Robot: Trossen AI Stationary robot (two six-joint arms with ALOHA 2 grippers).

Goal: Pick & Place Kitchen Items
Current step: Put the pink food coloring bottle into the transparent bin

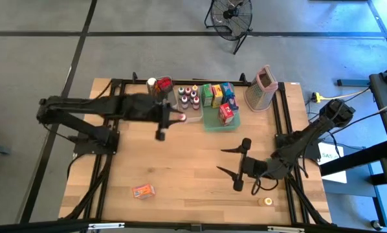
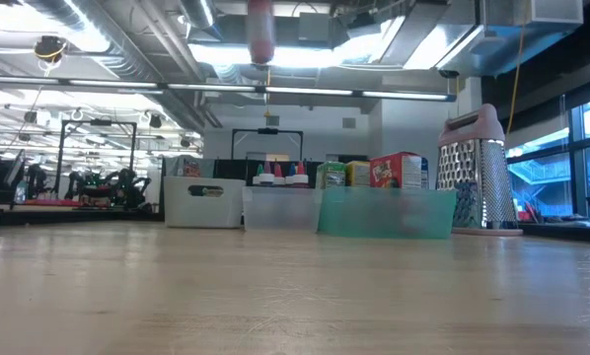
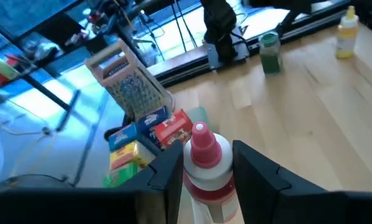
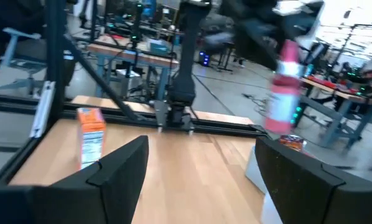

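1. Step in hand: a small bottle with a pink-red cap (image 3: 201, 163) is held between the jaws of the left gripper (image 3: 204, 171), which are closed partway on its body. It is carried in the air just beside the clear bin of bottles (image 1: 190, 98), on the side away from the green tray (image 1: 221, 122); placing is judged to be under way.
2. Next move, as judged: the bottle is to be brought over the clear bin, lowered upright among the bottles already there, and released only once it is seated; room between the neighbouring caps appears tight.
3. Right gripper (image 1: 237, 166): held high over bare wood, well apart from the green tray and nearer the front edge; its jaws stand wide apart and nothing is held.
4. Items already sorted: coloured boxes (image 1: 218, 96) are stood in the green tray; a jar with a white top (image 1: 163, 85) and a red item are seen in another bin, left of the clear bin.
5. Items still loose: an orange packet (image 1: 143, 191) and a small yellow piece (image 1: 267, 201) are left far from the green tray, near the front edge.
6. Not of the task: a metal grater with pink top (image 1: 263, 87) is stood just beside the green tray.
7. Surface: a pale wooden table (image 1: 180, 162) with a dark frame.
8. Room: a grey floor, a floor fan (image 1: 232, 16), ceiling lights and ducts, further benches behind.
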